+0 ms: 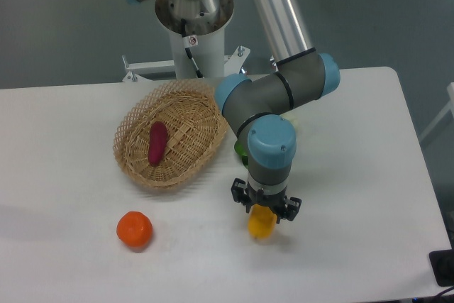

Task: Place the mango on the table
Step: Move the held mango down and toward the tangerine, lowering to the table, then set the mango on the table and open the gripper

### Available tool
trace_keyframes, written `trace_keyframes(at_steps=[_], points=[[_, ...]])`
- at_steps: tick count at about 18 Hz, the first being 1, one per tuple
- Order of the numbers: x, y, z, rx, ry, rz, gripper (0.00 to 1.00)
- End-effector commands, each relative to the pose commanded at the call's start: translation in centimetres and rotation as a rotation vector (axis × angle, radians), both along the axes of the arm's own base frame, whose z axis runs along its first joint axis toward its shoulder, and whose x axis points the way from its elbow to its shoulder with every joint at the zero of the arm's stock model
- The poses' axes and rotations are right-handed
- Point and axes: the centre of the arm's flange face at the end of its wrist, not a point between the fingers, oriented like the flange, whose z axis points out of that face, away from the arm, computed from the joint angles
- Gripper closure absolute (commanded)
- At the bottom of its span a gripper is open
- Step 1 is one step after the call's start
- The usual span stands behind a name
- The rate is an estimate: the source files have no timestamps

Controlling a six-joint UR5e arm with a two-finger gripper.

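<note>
One big white table (355, 175) fills my view, with the wicker basket (135, 161) sitting left of centre and a purple-red sweet potato (157, 142) lying inside it. My gripper (264, 212) points straight down, fingers pinching the mango (261, 223) a little above the tabletop, just right of the basket. The orange (135, 230) sits alone on the table near the front left.

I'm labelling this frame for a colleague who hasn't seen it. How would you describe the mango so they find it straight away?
Start at the white table and follow the grey-and-blue robot arm down to its gripper, right of the wicker basket. The mango is the yellow-orange fruit sticking out below the black fingers. Unlike the round orange lying loose on the left, it is yellower and sits in the gripper.
</note>
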Motion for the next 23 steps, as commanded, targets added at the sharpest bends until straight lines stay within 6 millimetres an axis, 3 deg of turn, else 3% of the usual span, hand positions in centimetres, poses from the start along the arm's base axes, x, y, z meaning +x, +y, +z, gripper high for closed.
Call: trace_keyframes(at_steps=[12, 17, 19, 23], points=[[-0.7, -0.3, 2.6, 0.021, 0.041, -0.014, 0.00], [-3.0, -3.2, 4.5, 0.024, 0.068, -0.053, 0.00], [-4.9, -5.2, 5.7, 0.039, 0.081, -0.014, 0.00], [-6.0, -6.4, 5.8, 0.032, 0.085, 0.009, 0.00]])
